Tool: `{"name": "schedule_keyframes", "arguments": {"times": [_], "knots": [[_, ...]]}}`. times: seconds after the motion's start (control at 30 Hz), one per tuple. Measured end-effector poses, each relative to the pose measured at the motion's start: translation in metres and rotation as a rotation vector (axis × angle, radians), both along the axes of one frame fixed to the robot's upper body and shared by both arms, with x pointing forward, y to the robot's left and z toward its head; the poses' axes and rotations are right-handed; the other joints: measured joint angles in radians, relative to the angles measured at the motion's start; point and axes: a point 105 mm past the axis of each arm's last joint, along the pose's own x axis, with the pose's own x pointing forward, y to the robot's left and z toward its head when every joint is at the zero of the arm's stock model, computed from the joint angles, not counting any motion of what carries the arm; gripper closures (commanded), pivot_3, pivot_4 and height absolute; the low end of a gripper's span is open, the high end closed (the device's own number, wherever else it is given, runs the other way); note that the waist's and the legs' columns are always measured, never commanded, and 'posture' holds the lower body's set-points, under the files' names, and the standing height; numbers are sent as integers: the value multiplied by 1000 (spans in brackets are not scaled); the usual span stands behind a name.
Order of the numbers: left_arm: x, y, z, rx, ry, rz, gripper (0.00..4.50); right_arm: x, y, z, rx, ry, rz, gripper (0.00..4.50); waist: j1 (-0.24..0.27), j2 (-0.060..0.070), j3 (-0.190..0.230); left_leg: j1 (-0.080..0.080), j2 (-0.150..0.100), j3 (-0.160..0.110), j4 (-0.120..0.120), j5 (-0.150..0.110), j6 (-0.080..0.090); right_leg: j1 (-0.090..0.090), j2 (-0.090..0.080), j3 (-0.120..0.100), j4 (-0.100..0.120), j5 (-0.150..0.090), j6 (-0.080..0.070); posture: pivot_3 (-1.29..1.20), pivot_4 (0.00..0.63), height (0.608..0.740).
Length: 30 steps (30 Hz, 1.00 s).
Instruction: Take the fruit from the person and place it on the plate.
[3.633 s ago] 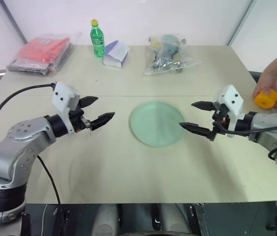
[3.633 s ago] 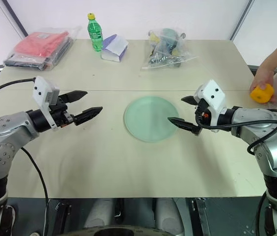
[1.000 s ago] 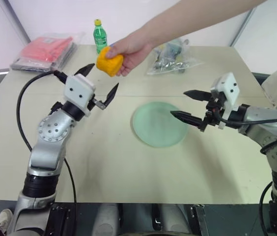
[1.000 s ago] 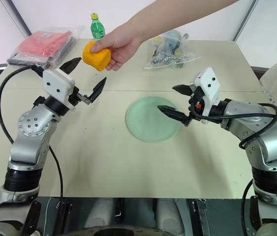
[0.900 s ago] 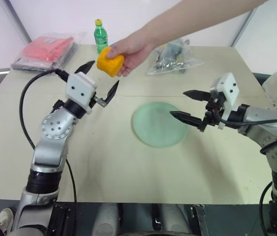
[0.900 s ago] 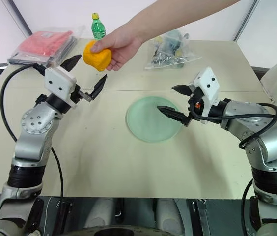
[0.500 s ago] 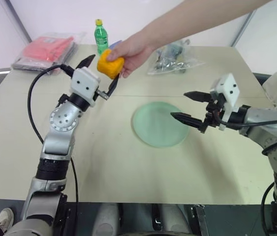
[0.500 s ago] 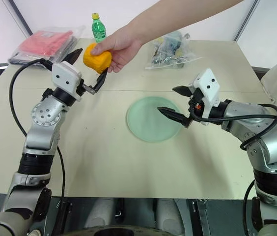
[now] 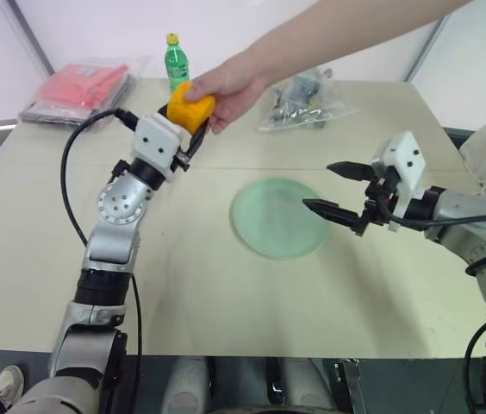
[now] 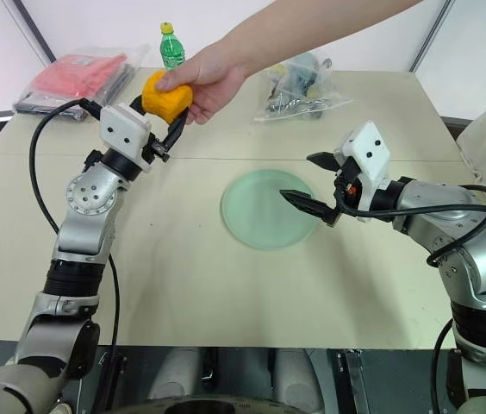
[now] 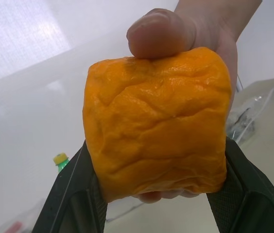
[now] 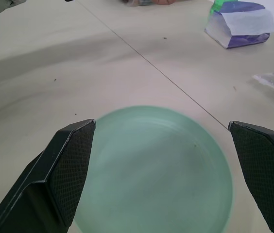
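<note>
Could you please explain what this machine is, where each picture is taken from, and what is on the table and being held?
This is a humanoid robot with two arms, each ending in a two-fingered tool. The two wide pictures come from cameras in its head, looking down over the table. The two close-ups come from cameras on its wrists, looking along each tool's fingers.

The left tool is shut on an orange fruit, which a person's hand also holds from above. The right tool hangs open over a pale green plate.

At the far edge lie a red packet, a green bottle and a clear bag of small items.
</note>
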Motion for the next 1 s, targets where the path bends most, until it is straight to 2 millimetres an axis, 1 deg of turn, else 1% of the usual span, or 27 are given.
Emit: {"name": "schedule_keyframes", "arguments": {"times": [0.13, 0.2, 0.3, 0.4, 0.53, 0.63, 0.7, 0.8, 0.9, 1.0], "knots": [[-1, -7, -3, 19, 14, -32, 2418, 0, 0, -1, 0, 2, -1, 0, 0, 0, 0, 0, 0, 0, 0, 0, 0, 0, 0, 0, 0, 0, 0, 0, 150, 731], [-3, -13, -10, 26, 58, -73, 2418, 0, 0, -1, 0, 5, -2, 0, 0, 0, 0, 0, 0, 0, 0, 0, 0, 0, 0, 0, 0, 0, 0, 0, 150, 731], [-4, -18, -26, 0, 187, -141, 2418, -3, -2, -6, -8, 17, -7, 0, -1, 0, 0, 0, 0, 0, 0, 0, 0, 0, 0, 0, 0, 0, 0, 0, 150, 731], [-6, -27, -38, -43, 341, -252, 2418, -7, -9, -13, -51, 43, -21, 0, 1, 0, 0, 0, 0, 0, 0, 0, 0, 0, 0, 0, 0, 0, 0, 0, 150, 731], [-10, -49, -49, -81, 538, -426, 2418, -17, -22, -24, -101, 80, -50, 0, 1, 0, 0, 0, 0, -1, 0, 0, 0, 1, 0, 0, 0, 0, 0, 0, 150, 731], [-10, -67, -46, -81, 586, -513, 2418, -22, -28, -26, -122, 88, -74, 0, 0, 0, 0, 0, 0, -2, 0, 0, 0, 1, 1, 0, 0, 0, 0, 0, 150, 731], [-8, -77, -45, -74, 621, -548, 2418, -27, -29, -29, -133, 95, -77, 0, -2, 0, 0, 0, 0, -2, 0, 0, 0, 1, 1, 0, 0, 0, 0, 0, 150, 731], [-5, -95, -51, -69, 700, -607, 2418, -33, -29, -35, -141, 108, -86, 0, -1, 0, 0, 0, 0, -2, 0, 0, 0, 1, 1, 0, 0, 0, 0, 0, 150, 731], [1, -117, -70, -7, 831, -640, 2418, -38, -28, -36, -143, 99, -105, 0, 1, 0, 0, 0, -1, -2, 1, 0, 0, 1, 2, 0, -1, 0, 0, 0, 150, 731], [1, -122, -95, 67, 926, -635, 2418, -41, -27, -37, -140, 96, -114, 0, -4, 0, 0, 0, 0, -2, 0, 0, 0, 1, 2, 0, -1, 0, 0, 0, 150, 731]]}}
